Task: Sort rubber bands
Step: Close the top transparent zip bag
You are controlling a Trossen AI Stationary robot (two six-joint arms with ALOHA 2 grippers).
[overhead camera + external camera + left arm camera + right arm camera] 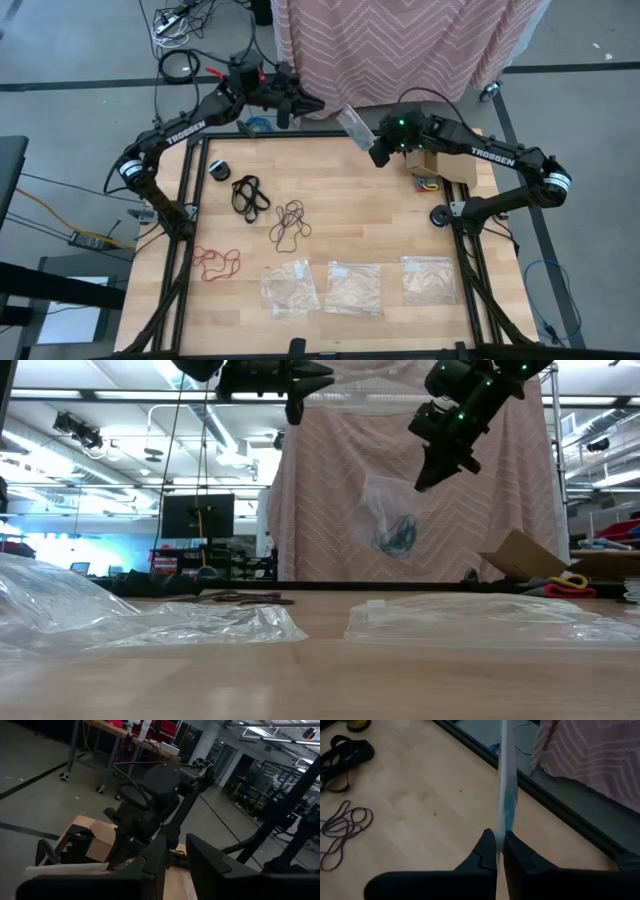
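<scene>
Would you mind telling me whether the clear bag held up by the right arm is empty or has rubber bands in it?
Not empty: the hanging clear bag, pinched by the right gripper, shows a teal-blue cluster of rubber bands inside it.

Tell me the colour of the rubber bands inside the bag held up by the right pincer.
Teal-blue rubber bands inside the clear bag pinched by the right pincer; the low view shows them best.
</scene>
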